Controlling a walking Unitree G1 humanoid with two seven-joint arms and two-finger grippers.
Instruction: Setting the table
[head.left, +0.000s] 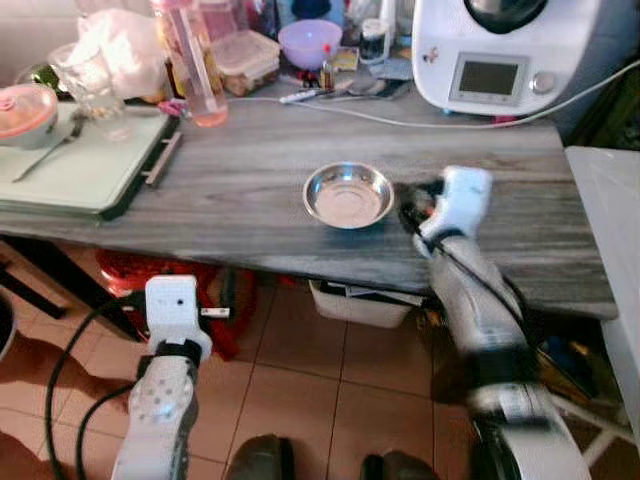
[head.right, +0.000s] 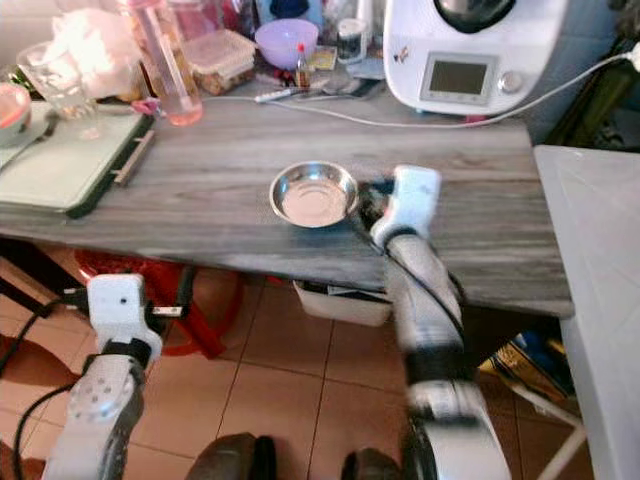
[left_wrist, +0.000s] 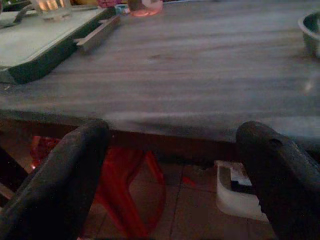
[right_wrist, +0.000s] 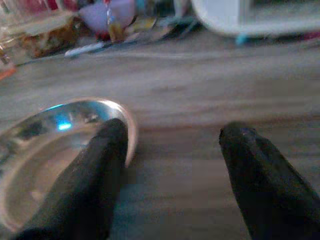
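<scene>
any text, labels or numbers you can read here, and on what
None can be read.
Grey display on the white kitchen appliance: too blurred.
Label on the small dark-lidded jar: too small.
Label on the tall pink plastic bottle: blurred.

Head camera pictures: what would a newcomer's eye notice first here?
Probably the shiny metal bowl, alone on the bare middle of the grey wooden table, with the right gripper open just beside its rim. Next, the big white kitchen machine at the table's far right edge. The left gripper is open too, in front of the table's near edge.
</scene>
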